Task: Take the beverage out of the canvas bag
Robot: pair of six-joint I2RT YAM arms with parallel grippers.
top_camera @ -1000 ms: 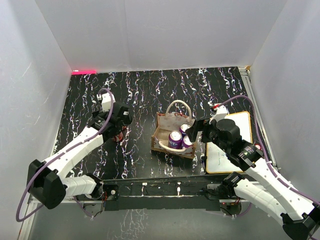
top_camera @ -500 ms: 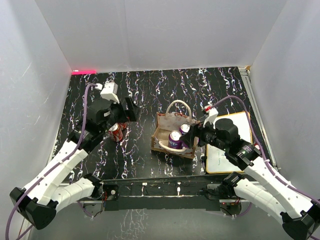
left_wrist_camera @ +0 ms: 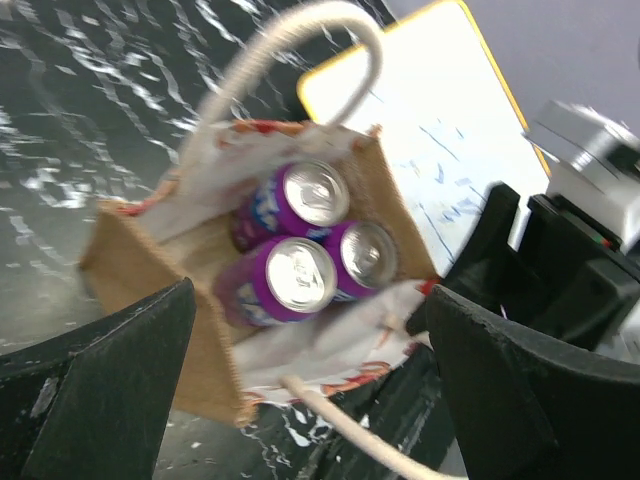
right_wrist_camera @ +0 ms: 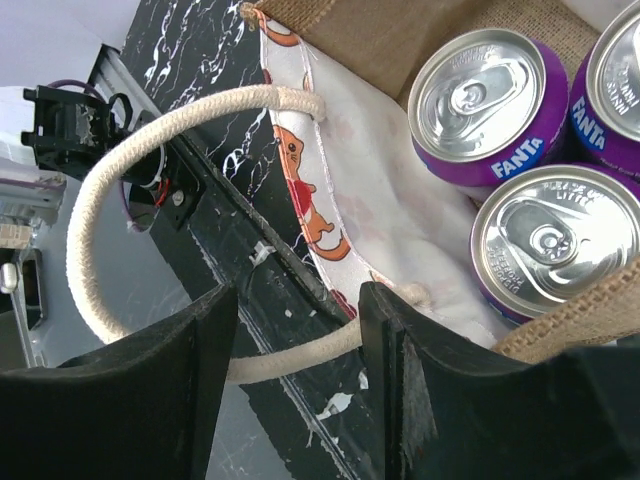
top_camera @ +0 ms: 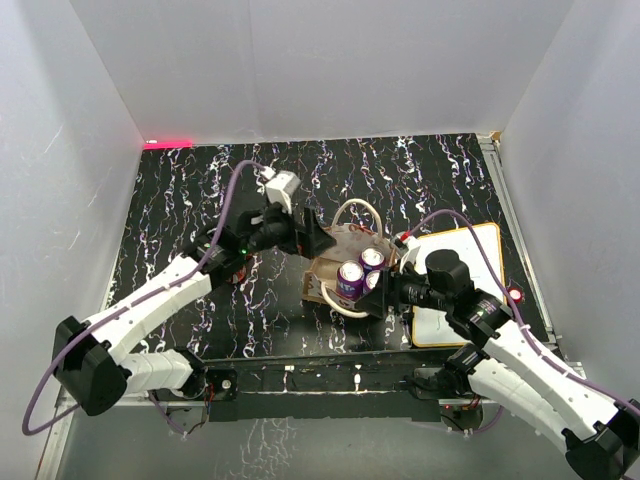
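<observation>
the black marbled worktop [top_camera: 200, 190] carries everything. a white orange-rimmed board [top_camera: 462, 285] lies just right of the canvas bag [left_wrist_camera: 130, 265], which stands open. the left hand [left_wrist_camera: 308, 300] hangs over the bag's far-left side, fingers spread wide. the right hand [right_wrist_camera: 290, 300] sits at the bag's near-right corner, fingers parted, with the bag's near cream handle [right_wrist_camera: 110, 190] crossing the gap. 3 purple cans [right_wrist_camera: 480, 95] stand upright inside the bag, touching each other, toward its right end.
</observation>
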